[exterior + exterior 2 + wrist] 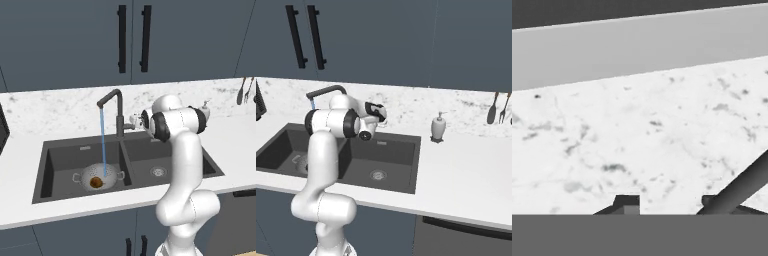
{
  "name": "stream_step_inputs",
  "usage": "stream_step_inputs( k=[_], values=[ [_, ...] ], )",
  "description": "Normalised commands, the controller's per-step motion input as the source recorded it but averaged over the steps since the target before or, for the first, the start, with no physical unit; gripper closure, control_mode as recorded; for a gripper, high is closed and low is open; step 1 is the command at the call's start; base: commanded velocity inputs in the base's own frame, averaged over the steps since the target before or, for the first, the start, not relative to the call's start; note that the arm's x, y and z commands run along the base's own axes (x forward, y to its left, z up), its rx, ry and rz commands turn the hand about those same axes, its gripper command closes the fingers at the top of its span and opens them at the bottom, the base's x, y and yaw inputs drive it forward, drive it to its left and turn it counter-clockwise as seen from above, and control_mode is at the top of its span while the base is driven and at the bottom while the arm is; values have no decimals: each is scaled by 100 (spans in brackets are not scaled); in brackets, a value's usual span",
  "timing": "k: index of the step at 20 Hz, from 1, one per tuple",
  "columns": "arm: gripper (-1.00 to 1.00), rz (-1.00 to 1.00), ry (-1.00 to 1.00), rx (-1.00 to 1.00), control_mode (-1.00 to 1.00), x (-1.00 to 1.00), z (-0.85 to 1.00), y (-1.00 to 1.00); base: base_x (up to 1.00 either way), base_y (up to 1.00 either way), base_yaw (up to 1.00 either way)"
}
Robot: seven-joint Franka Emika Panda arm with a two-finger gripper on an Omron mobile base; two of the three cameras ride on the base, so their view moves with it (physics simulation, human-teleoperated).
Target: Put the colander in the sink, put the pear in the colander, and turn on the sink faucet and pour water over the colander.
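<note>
Under the tall dark faucet (116, 107), a blue stream (103, 142) rinses the brown pear (96, 182) inside the silvery holed colander (98, 177); task looks finished, pincer (669, 202) empty, fingers apart.

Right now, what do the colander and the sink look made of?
Colander: looks like shiny metal, silvery and dotted with holes. Sink: matte dark grey, no shine, so perhaps stone composite or coated metal; the look leaves it open. Its drain appears metallic.
</note>
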Motion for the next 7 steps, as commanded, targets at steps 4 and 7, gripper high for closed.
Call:
stream_step_inputs(
  k=[4,7],
  values=[
    [100,0,-17,58,-100,-45,98,-86,0,0,0],
    [100,0,-24,62,-100,-76,100,-87,0,0,0]
  ],
)
